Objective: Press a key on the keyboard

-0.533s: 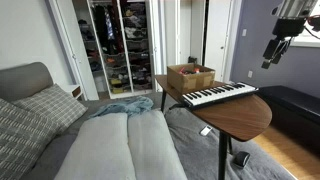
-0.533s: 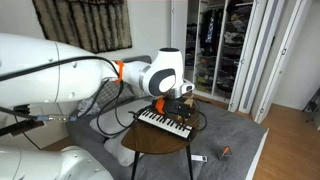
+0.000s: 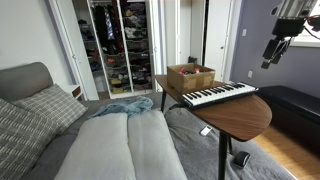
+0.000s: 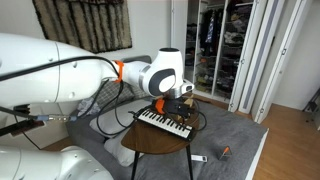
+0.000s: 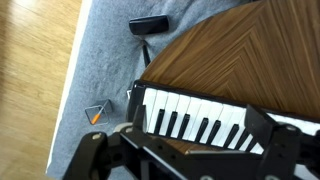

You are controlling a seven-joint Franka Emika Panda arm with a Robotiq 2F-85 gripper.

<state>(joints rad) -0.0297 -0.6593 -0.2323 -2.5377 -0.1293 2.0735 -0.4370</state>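
The keyboard is a slim dark piano keyboard with white and black keys, lying across the round wooden table. It also shows in an exterior view. My gripper hangs high in the air, above and beyond the keyboard's right end, apart from it. In the wrist view the keyboard lies below, and the gripper has its two fingers spread wide with nothing between them.
A brown box stands on the table behind the keyboard. A bed with pillows lies beside the table. A black object and a small orange item lie on the grey rug. An open closet is behind.
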